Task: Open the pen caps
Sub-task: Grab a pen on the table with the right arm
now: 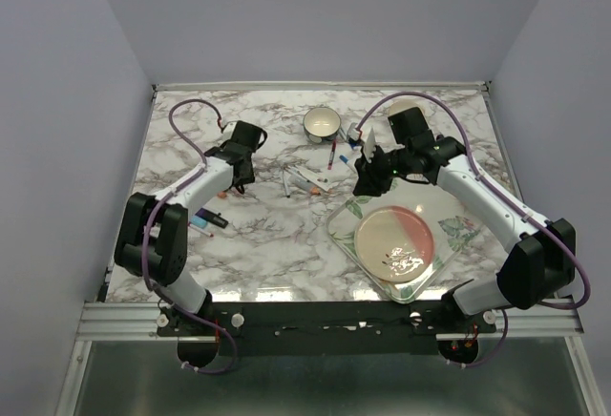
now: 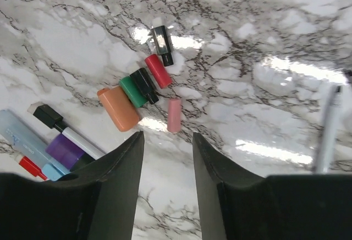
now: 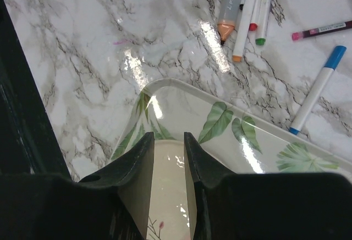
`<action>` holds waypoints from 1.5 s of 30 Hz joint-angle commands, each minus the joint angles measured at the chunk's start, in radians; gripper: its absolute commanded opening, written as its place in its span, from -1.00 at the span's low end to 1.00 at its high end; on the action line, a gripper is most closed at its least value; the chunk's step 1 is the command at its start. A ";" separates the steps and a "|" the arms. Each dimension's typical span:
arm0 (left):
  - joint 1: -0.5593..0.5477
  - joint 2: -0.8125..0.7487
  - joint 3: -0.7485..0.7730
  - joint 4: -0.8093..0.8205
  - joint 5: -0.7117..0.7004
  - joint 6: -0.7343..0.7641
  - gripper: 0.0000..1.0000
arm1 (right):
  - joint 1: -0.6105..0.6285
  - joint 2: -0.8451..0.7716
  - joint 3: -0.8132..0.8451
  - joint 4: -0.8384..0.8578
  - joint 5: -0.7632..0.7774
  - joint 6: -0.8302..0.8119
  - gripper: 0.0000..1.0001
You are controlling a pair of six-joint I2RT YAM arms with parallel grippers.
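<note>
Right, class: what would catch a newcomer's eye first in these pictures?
A huddle of loose pen caps, orange, green, black, red and pink, lies on the marble table on the left, just beyond the open left end effector. On the right, a leaf-patterned tray holds a big pink plate, with the right end effector over the tray's corner. Marker pens lie scattered mid-table.

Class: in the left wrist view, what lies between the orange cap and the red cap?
A green cap and a black cap, side by side, between the orange cap and the red cap; the left wrist view shows it.
</note>
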 commanded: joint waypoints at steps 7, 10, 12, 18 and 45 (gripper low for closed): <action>0.001 -0.372 -0.034 0.078 0.243 0.105 0.53 | -0.015 0.028 -0.022 0.021 0.059 -0.003 -0.29; 0.006 -0.480 -0.060 0.094 0.287 0.139 0.85 | -0.020 0.048 -0.021 0.036 0.102 0.008 -0.28; 0.012 -0.550 -0.093 0.105 0.333 0.157 0.98 | -0.022 0.068 -0.016 0.049 0.139 0.017 -0.27; 0.024 -0.665 -0.216 0.119 0.410 0.198 0.97 | -0.029 0.157 0.048 0.050 0.204 0.038 -0.03; 0.063 -0.796 -0.282 0.125 0.493 0.218 0.97 | -0.124 0.807 0.751 -0.232 0.297 0.034 0.31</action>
